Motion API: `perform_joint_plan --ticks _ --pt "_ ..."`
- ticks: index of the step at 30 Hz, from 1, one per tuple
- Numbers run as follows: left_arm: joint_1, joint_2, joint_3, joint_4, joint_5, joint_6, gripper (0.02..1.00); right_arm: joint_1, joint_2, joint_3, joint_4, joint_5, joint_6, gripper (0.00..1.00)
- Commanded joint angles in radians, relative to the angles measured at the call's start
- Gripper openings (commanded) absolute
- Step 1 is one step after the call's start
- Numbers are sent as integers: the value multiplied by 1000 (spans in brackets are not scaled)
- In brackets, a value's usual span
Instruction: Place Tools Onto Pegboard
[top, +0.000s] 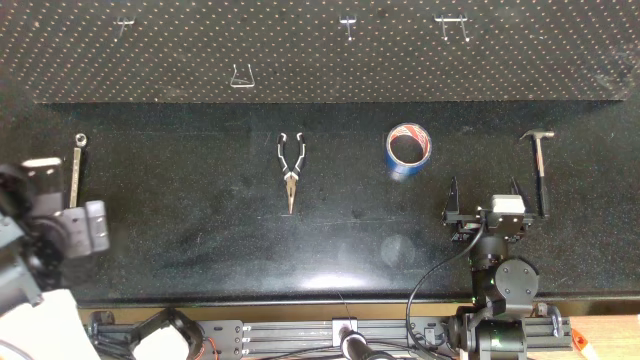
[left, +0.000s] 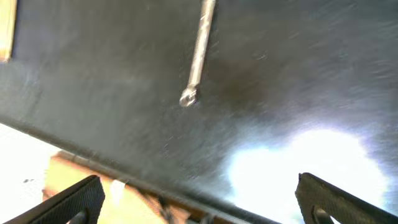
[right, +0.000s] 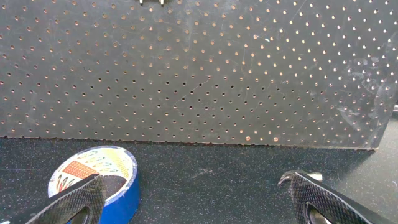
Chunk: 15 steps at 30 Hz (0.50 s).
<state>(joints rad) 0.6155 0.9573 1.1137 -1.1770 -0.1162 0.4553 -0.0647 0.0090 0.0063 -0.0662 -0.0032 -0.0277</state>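
Four tools lie on the black table in front of the pegboard (top: 320, 50): a wrench (top: 78, 165) at the far left, pliers (top: 291, 170) in the middle, a blue tape roll (top: 408, 148) and a hammer (top: 540, 160) at the right. My right gripper (top: 485, 200) stands open between the tape roll and the hammer, nearer the table's front, and faces the pegboard (right: 199, 74); the tape roll (right: 93, 177) lies just ahead of one finger (right: 74, 202). My left gripper (left: 199, 211) is open above the table, a short way from the wrench (left: 198, 53), and holds nothing.
Wire hooks hang on the pegboard: one at the left (top: 122, 25), a loop-shaped one lower down (top: 243, 77), and two more at the right (top: 347, 25) (top: 452, 27). The left arm (top: 50, 225) sits by the table's left edge. Open black table surface lies between the tools.
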Motion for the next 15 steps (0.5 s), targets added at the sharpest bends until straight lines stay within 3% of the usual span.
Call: perform_joint_plan --ticks 1,15 --pt "200 36 19 -59 134 247 993 -4 -8 -2 -5 -13 19 954" --pt "402 230 19 -3 414 253 993 -4 -8 -2 -5 -13 19 954"
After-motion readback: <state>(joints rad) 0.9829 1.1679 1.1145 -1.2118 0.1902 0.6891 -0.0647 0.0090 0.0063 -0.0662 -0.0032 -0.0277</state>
